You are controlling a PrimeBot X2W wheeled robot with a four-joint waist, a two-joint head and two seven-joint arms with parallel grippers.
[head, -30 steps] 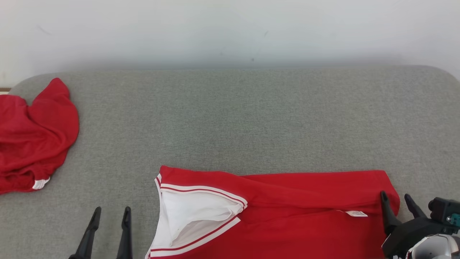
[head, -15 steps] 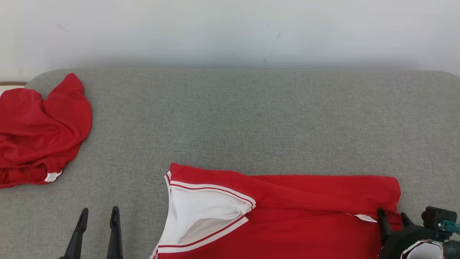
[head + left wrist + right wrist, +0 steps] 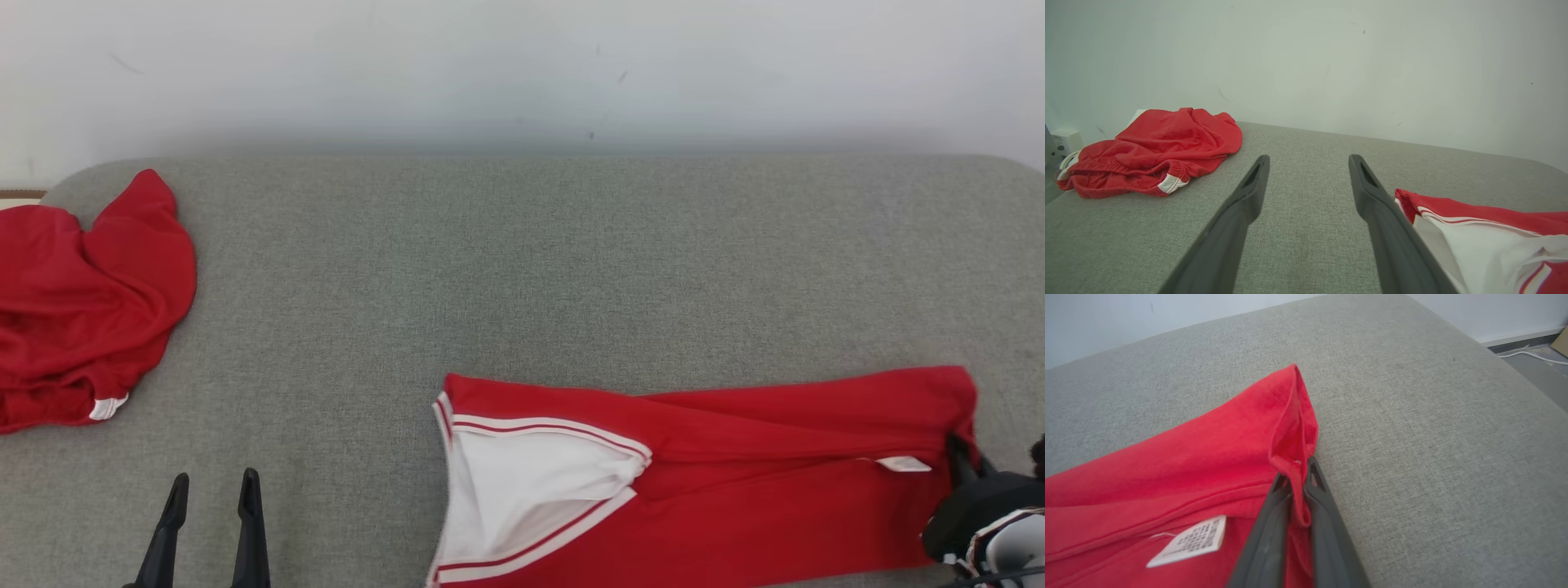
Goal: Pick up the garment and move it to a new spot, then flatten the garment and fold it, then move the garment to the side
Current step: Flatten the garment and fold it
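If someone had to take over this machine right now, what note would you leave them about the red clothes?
Right end effector: shut on the right-hand edge of the red garment with white trim.
Left end effector: open, empty, over the grey padded surface.
Garment: lies stretched along the near edge; a crumpled red garment sits far left.
Done: grip taken.
Left: it seems, flattening, folding, moving aside.

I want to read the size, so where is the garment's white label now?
In the head view the white label lies on the red garment at lower right, just left of the right tool pinching the garment's edge.
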